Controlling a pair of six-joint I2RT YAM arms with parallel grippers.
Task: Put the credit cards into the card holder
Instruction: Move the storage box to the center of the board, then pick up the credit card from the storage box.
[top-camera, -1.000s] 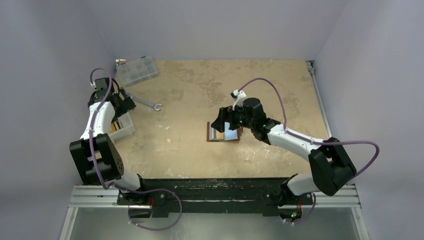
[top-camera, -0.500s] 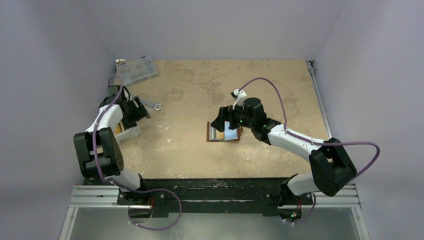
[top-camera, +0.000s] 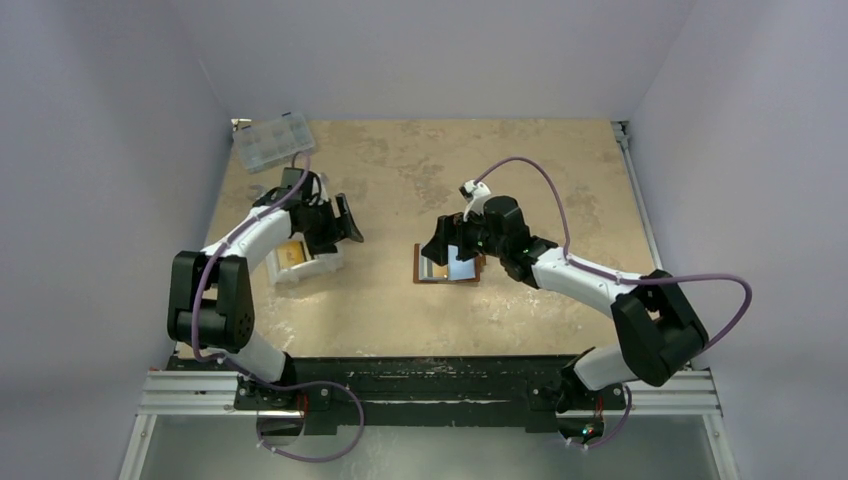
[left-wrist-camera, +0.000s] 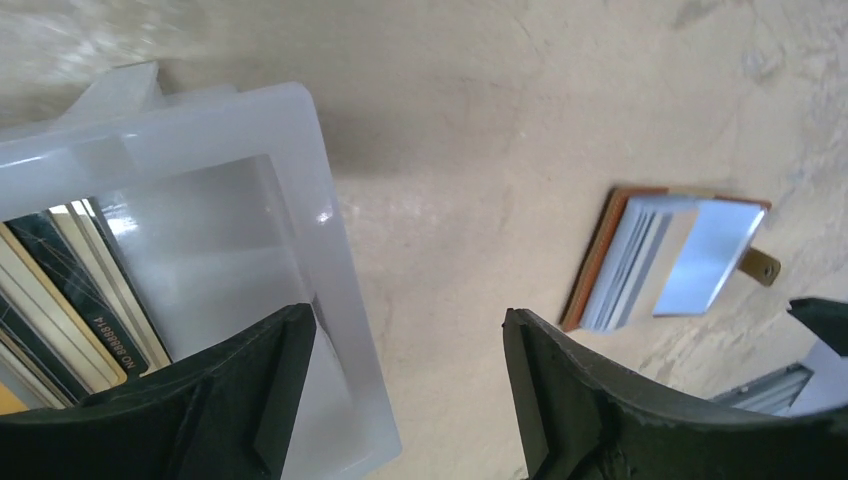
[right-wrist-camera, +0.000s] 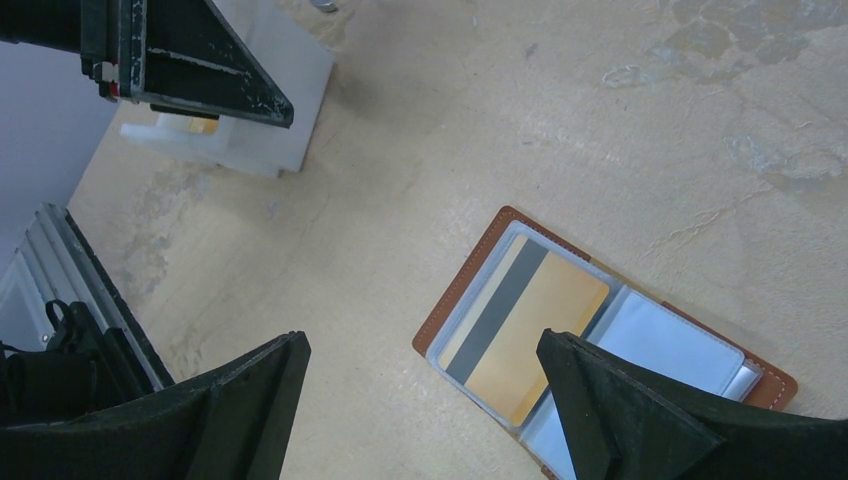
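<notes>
We list: right pincer (right-wrist-camera: 445, 400), released, jaws spread wide and empty, hanging over the open brown card holder (right-wrist-camera: 460, 280) on the counter (right-wrist-camera: 640, 120). The holder lies between and just beyond its fingers, with a gold card (right-wrist-camera: 525, 340) bearing a grey stripe seated in one clear sleeve. Left pincer (left-wrist-camera: 410, 400), jaws apart, grasping nothing. The white tray (left-wrist-camera: 330, 250) has its rim just inside one finger, and upright credit cards (left-wrist-camera: 60, 290) stand in it past that finger. The holder lies well to the right of this pincer.
</notes>
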